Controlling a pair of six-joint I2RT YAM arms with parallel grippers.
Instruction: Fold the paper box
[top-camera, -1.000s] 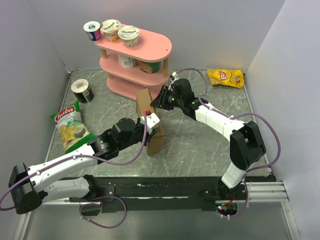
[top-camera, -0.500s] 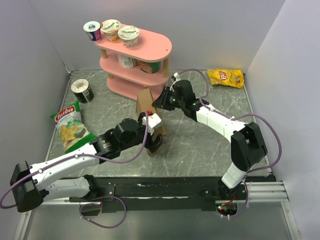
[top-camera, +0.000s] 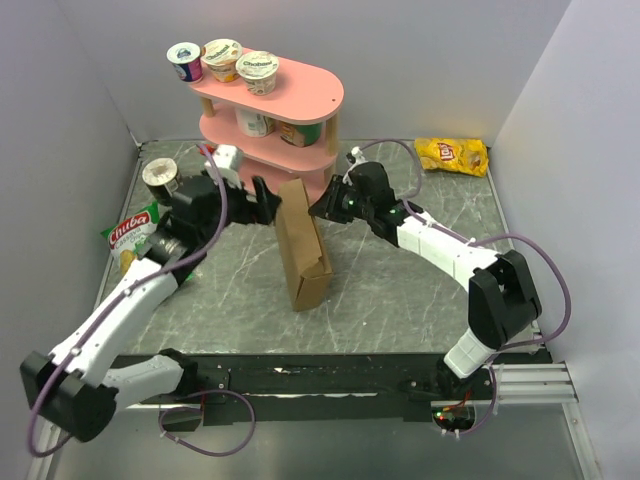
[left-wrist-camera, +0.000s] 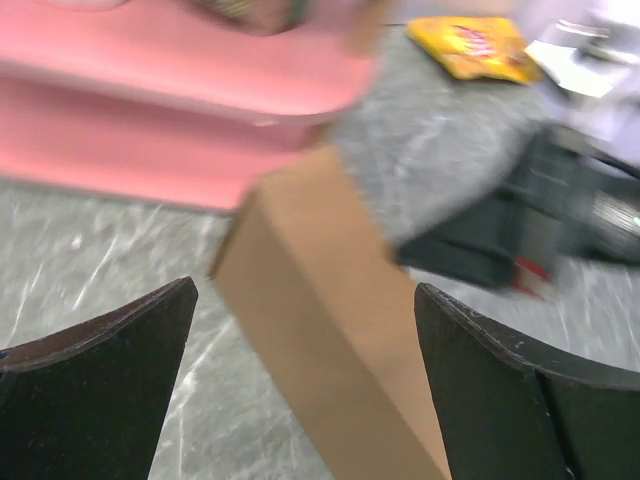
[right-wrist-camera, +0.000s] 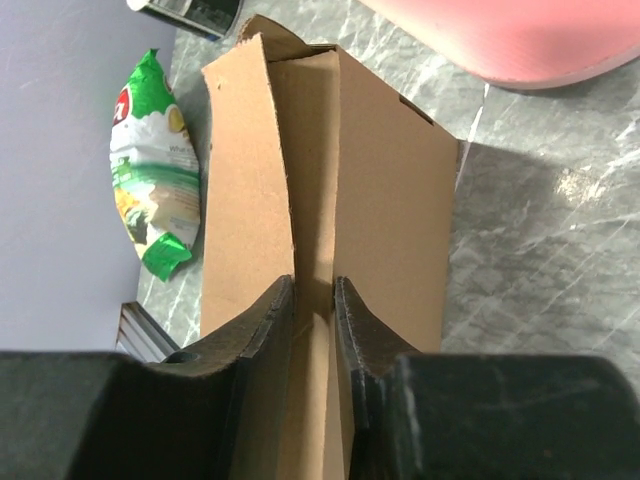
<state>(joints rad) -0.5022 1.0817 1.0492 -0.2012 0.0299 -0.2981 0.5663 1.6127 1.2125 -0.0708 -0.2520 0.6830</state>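
The paper box (top-camera: 303, 255) rests on its long narrow side in the middle of the tabletop (top-camera: 400, 290). It slants a little, with its far end just in front of the pink shelf (top-camera: 270, 130). The right jaws are narrowed onto a cardboard panel at that far end and hold it (the wrist view shows the sheet pinched between the two fingers). The left jaws are spread wide just beside the box's upper left edge, touching nothing that I can see, though that wrist view is blurred.

The step in hand looks like closing the flaps. To do it well, the right jaws should hold the box steady while the left come in square to a crease. They should press along the fold rather than mid-panel, gently enough not to tip the box.

The tabletop is grey and marbled. On it lie a green chip bag (top-camera: 140, 250), a yellow chip bag (top-camera: 452, 155) and a dark tin (top-camera: 163, 180). Cups (top-camera: 222, 58) sit on the shelf. Pale walls close three sides.
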